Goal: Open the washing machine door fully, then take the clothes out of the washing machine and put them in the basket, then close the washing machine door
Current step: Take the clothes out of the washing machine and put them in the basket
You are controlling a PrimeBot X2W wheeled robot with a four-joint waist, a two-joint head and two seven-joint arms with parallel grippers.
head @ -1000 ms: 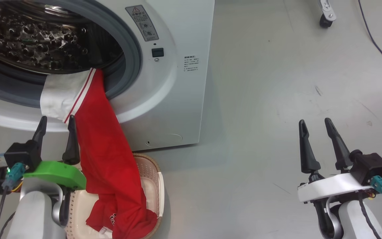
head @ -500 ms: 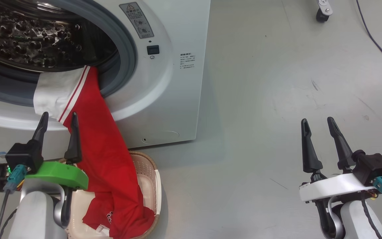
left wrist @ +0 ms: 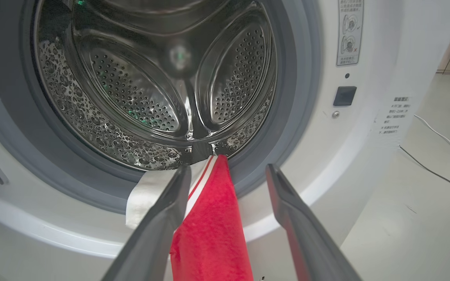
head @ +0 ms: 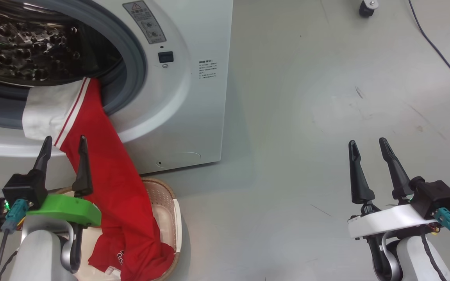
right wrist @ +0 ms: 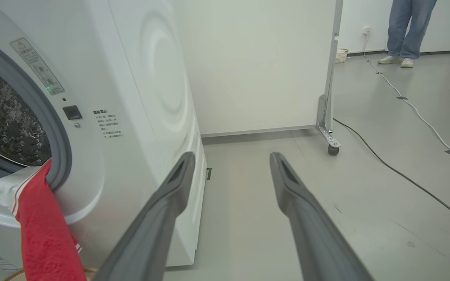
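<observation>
My left gripper [head: 65, 139], lower left, is spread wide, right by the clothes [head: 108, 171]. My right gripper [head: 367, 142], lower right, is wide too, holding nothing. The clothes hang from the washing machine [head: 205, 31], upper left, into the basket [head: 167, 197].

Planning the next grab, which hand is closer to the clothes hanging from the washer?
The left hand, open right at the clothes; the right hand is far off, over the floor.

Grey floor [head: 287, 109] here: washer [head: 201, 117] standing dead ahead of the left claw [head: 65, 138], basket [head: 160, 195] just right of it, black cable [right wrist: 404, 176] trailing right of the right claw [head: 367, 141].
</observation>
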